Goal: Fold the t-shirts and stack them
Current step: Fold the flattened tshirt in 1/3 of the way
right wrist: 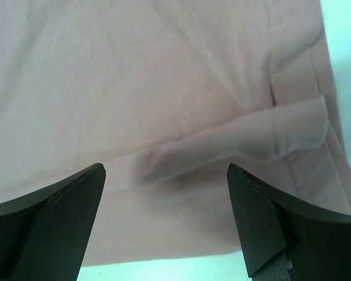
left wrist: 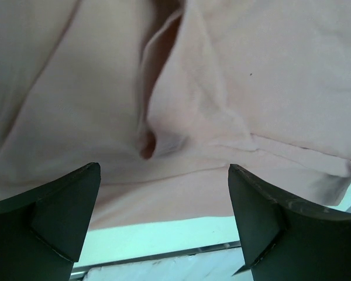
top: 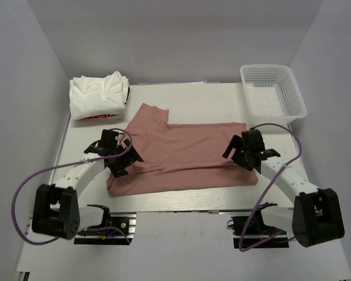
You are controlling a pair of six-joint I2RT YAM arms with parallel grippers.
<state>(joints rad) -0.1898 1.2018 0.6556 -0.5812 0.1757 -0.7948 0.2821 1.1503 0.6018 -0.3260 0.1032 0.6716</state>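
Left hand (left wrist: 164, 168) and right hand (right wrist: 165, 167) hover released and empty over the left and right edges of the pink t-shirt (top: 187, 152), which lies creased on the middle of the tabletop (top: 210, 99). Farther back, white t-shirts (top: 96, 96) sit piled far left and a mesh basket (top: 272, 67) far right.

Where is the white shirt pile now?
Top view: the white shirt pile sits at the far left corner of the table, beyond the pink t-shirt, opposite the basket.

A white mesh basket (top: 278, 115) sits at the table's (top: 210, 99) far right corner.
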